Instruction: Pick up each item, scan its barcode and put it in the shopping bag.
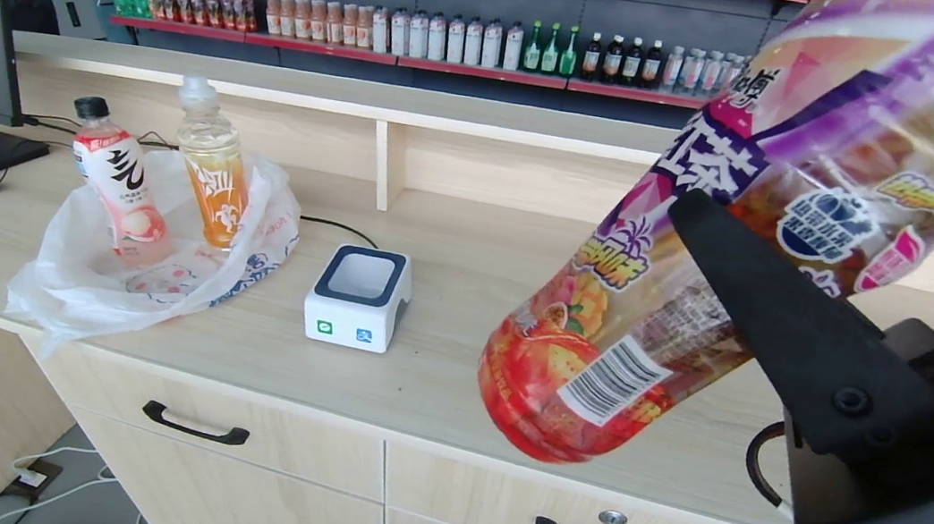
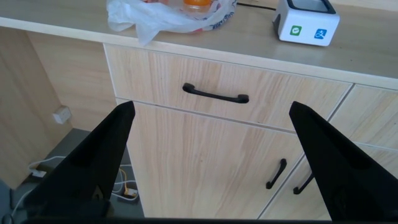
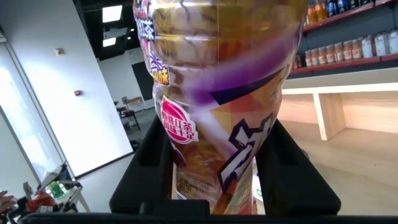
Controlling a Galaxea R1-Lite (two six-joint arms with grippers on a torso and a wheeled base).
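Head view has the big fruit tea bottle point(image 1: 855, 124) right up close on the right, held in the air above the near edge of the desk point(image 1: 435, 366). It's tilted, base down and to the left, and the barcode point(image 1: 614, 379) sits low on the label, turned toward the camera.

It looks full, so I'd guess it's pretty heavy for one gripper. It's thin plastic that'll give a bit if squeezed, and the glossy wrap is probably slick. Mid-body, where the sides are fairly straight, looks like the safest spot to hold.

That's about where the right gripper point(image 1: 730, 252) has it. In the right wrist view the two black fingers point(image 3: 155, 162) sit either side of the bottle's middle, closed in and pressed against the label. With that tilt it could slide, I reckon.

The left gripper point(image 2: 211, 109) is spread wide with nothing in it, low in front of the drawer handle point(image 2: 215, 94), below the desk top.

Farther in, mid-desk, the little white scanner point(image 1: 358, 295) faces up, well apart from the bottle. On the far left is the shopping bag point(image 1: 67, 282), with a peach drink bottle point(image 1: 119, 185) and an orange drink bottle point(image 1: 213, 170) standing in it.
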